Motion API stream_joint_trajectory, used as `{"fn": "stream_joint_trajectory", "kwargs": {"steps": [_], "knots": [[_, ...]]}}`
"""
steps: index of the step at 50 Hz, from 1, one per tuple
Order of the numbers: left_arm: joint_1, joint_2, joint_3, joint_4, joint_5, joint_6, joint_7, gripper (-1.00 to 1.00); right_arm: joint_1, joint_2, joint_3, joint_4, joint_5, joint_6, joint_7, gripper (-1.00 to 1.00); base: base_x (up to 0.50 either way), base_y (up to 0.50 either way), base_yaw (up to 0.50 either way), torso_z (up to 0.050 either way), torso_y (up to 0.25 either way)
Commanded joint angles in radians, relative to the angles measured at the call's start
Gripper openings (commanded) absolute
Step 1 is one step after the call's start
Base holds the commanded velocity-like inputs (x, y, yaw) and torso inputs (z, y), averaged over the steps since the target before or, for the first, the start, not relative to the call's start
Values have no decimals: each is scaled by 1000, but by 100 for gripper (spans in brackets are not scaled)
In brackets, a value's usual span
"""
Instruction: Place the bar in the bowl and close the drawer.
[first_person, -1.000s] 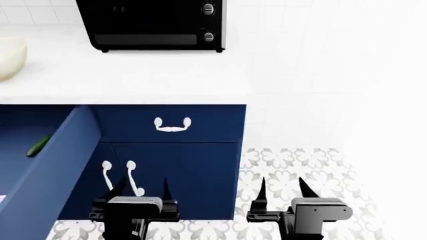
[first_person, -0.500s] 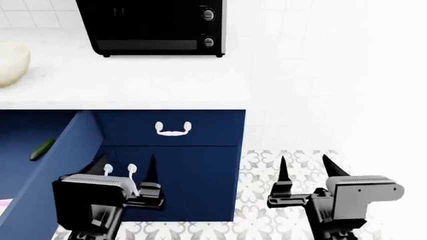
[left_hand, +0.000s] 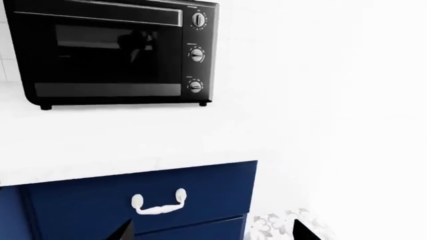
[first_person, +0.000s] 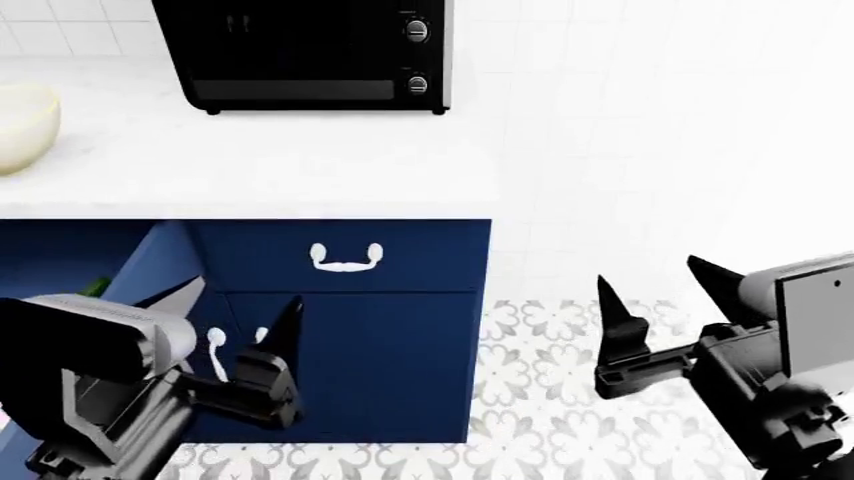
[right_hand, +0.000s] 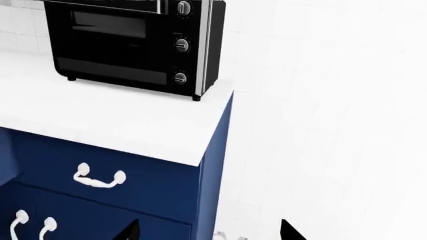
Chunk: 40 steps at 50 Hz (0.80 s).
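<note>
Bar nowhere to be seen right now. Maybe down in the drawer (first_person: 60, 255), behind the left gripper (first_person: 243, 305), but cannot tell.

Drawer pulled out, at the far left of the head view, blue inside. Just a tiny bit of green cucumber (first_person: 94, 287) peeking over the gripper there.

Bowl (first_person: 20, 125) up on the white counter (first_person: 267, 150), at the left edge, well apart from the black oven (first_person: 307, 50).

Left gripper low, in front of the blue cabinet, beside the drawer's wall. Jaws spread wide, nothing between them. Right gripper (first_person: 654, 290) out over the patterned floor (first_person: 534, 400), also spread wide and holding nothing.

Step in hand, by the look of it: the very first one, getting to the bar. Nothing picked up yet, drawer not shut yet.

Next move, most likely: turn left and look down into the drawer to find the bar. Then reach in with the left gripper, pinch the little flat packet, lift it out, and carry it up to the bowl. Push the drawer shut last.
</note>
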Motion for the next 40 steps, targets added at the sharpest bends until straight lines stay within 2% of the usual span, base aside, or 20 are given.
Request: {"fn": "stream_joint_trajectory", "kwargs": {"steps": [1, 3, 8, 20, 40], "knots": [[-122, -222, -32, -18, -513, 15, -327, 100, 156, 191, 164, 68, 647, 191, 343, 100, 0, 0, 0, 50, 0], [-128, -255, -26, -13, -566, 43, -363, 100, 162, 230, 159, 92, 742, 168, 415, 100, 0, 0, 0, 50, 0], [-142, -306, -11, -3, -640, 82, -409, 100, 155, 283, 148, 109, 830, 129, 491, 100, 0, 57, 0, 50, 0], [-148, -370, -11, 4, -726, 135, -467, 100, 163, 348, 102, 125, 910, 72, 586, 100, 0, 500, 0, 1, 0], [-150, -377, -24, -3, -749, 151, -470, 100, 165, 402, 67, 125, 955, 19, 644, 100, 0, 500, 0, 0, 0]]}}
